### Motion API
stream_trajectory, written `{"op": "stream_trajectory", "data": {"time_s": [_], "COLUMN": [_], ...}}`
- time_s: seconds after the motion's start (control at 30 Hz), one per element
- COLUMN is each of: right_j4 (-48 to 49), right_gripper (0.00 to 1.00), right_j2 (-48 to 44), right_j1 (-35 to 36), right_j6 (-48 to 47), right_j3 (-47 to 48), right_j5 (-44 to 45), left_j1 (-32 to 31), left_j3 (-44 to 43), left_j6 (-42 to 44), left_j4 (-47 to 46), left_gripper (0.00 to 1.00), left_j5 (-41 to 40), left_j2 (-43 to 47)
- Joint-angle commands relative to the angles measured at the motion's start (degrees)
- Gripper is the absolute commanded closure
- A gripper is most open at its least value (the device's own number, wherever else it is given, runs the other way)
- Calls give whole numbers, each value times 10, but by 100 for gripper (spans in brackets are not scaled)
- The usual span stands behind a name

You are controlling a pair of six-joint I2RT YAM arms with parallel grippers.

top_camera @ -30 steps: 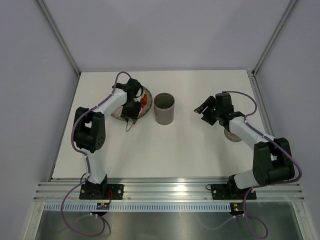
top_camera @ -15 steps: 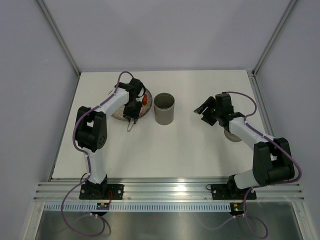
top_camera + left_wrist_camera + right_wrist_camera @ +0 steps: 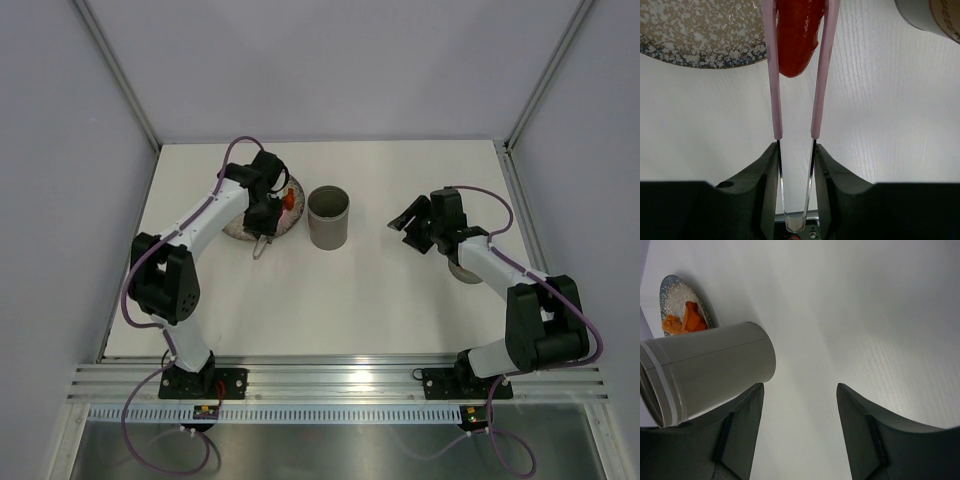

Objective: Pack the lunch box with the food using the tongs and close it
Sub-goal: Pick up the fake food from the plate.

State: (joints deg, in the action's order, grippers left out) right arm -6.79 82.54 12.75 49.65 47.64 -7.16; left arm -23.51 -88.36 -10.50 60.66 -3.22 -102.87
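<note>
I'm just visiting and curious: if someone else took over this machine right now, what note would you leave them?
Left gripper: jaws shut on the tongs, which pinch a red food piece at the plate edge.
Right gripper: open, empty, beside the lunch box.
Done: one piece gripped. Box upright, uncovered; contents not visible.
To do: drop the piece in, fetch the orange piece from the plate, close the box. A grey disc lies under the right arm.
</note>
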Motion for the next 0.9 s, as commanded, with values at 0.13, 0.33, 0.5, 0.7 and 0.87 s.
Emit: {"op": "stream_trajectory", "data": {"time_s": [0.13, 0.33, 0.5, 0.7, 0.87], "right_j4": [20, 13, 12, 15, 15], "right_gripper": [32, 32, 32, 32, 32], "right_j2": [-23, -31, -34, -39, -38], "right_j1": [3, 2, 2, 3, 3], "right_j6": [4, 2, 2, 4, 4], "right_j3": [-7, -9, -9, -6, -5], "right_j5": [-8, -3, -5, -10, -10], "left_j1": [1, 2, 2, 3, 1], "left_j3": [-3, -21, -52, -77, -96], "left_j6": [-19, -36, -37, -27, -21], "left_j4": [-5, -7, 7, 21, 22], "left_gripper": [100, 100, 100, 100, 100], "left_j5": [-34, -53, -38, -1, 50], "left_j2": [29, 40, 75, 124, 157]}}
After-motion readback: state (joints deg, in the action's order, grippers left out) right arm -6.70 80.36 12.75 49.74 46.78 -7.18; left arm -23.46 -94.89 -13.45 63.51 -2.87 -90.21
